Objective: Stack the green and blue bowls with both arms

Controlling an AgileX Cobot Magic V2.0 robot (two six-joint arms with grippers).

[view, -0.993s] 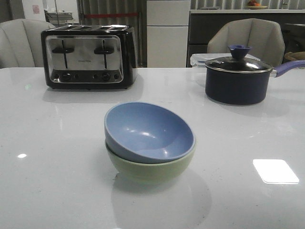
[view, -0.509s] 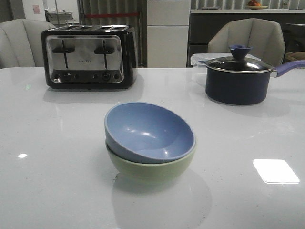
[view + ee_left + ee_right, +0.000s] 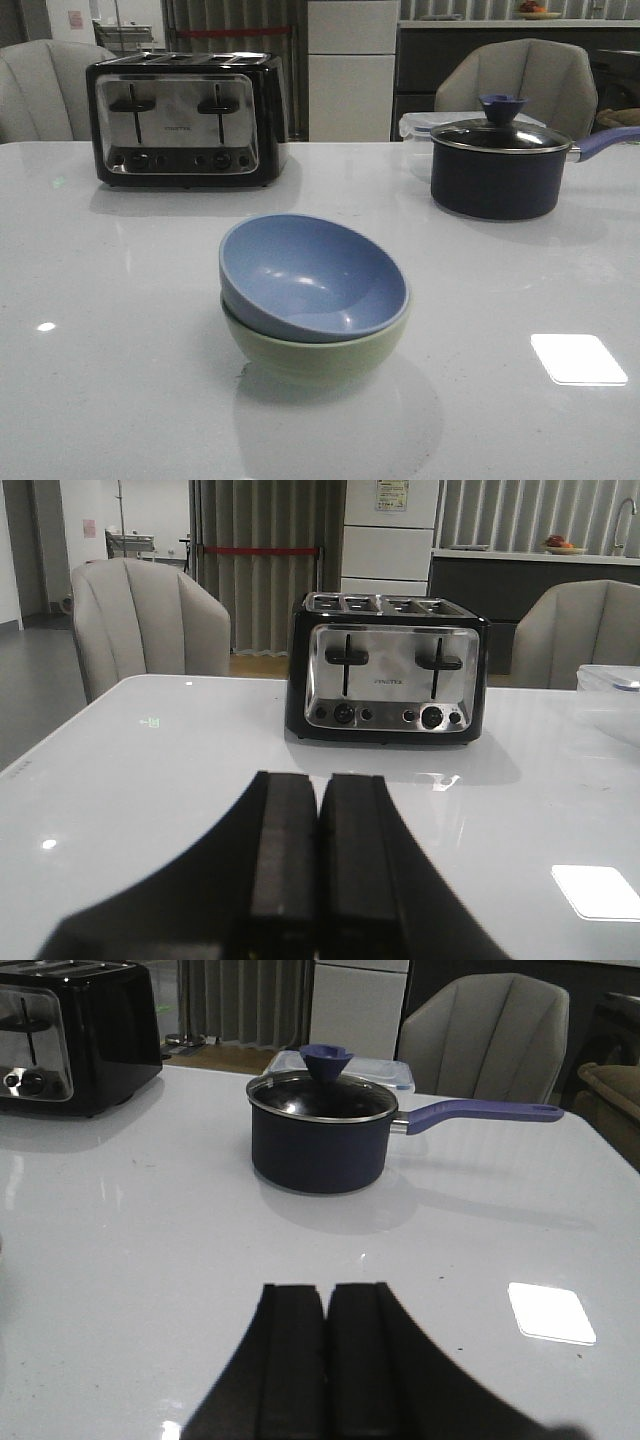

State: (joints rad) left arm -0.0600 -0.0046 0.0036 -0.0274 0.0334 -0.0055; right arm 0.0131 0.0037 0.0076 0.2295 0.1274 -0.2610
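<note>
In the front view the dusty blue bowl sits nested, slightly tilted, inside the pale green bowl at the middle of the white table. Neither arm shows in that view. My left gripper is shut with nothing between its fingers, low over the table and facing the toaster. My right gripper is likewise shut and empty, facing the saucepan. Neither wrist view shows the bowls.
A black and chrome toaster stands at the back left. A dark saucepan with a lid and purple handle stands at the back right, a clear plastic box behind it. Grey chairs line the table's far edge.
</note>
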